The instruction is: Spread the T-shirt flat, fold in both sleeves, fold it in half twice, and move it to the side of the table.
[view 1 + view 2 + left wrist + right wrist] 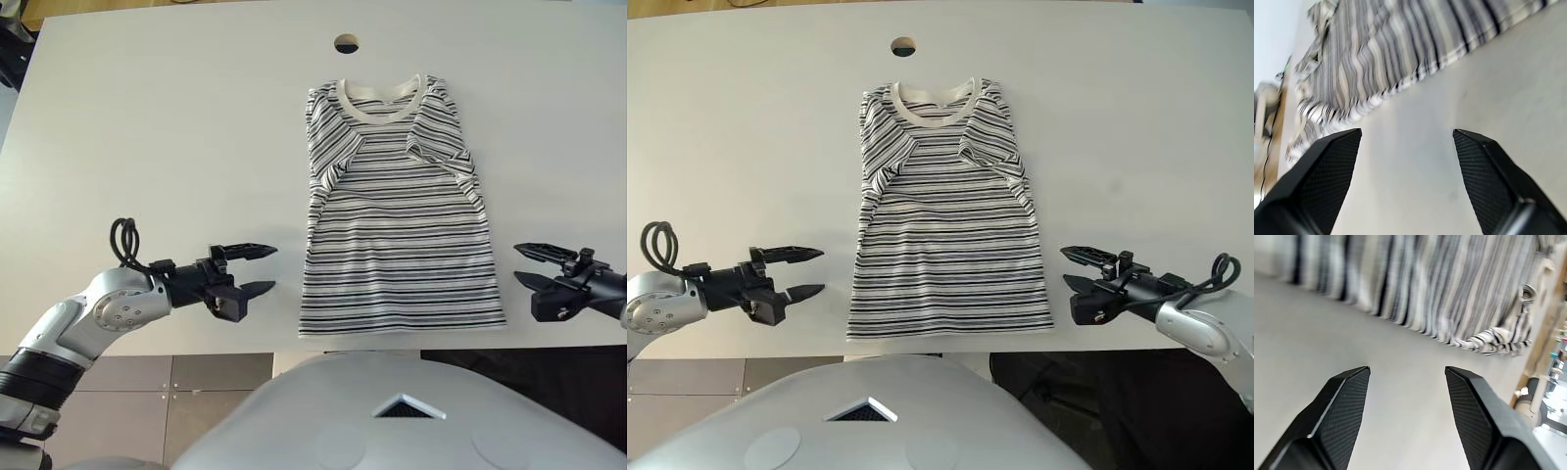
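Left gripper [272, 267] is seen open near the front edge of the table [176, 147], with its two black fingers [1327, 171] spread and aimed at the T-shirt [397, 235]. A strip of bare tabletop is seen between the fingertips and the cloth. Right gripper [517, 263] is mirrored on the opposite side, likewise open, with its fingers [1347, 406] pointed at the shirt's other long edge and nothing held between them. It is placed just beside the hem corner but apart from it.

The striped T-shirt is laid flat between the two grippers, slightly right of the table's middle. Its pale collar [384, 98] is turned toward the far side and its hem [402, 318] is set close to the front edge. Both sleeves are folded in over the chest: the left sleeve [338, 157] is tucked diagonally across the upper body, and the right sleeve [441, 147] is doubled over with some bunching at the shoulder. The body of the shirt is shown as a long, fairly smooth rectangle, not yet folded in half.

Beyond the collar, a small round hole [346, 43] is cut in the white tabletop. A looped black cable [124, 240] is carried on the left arm behind its gripper.
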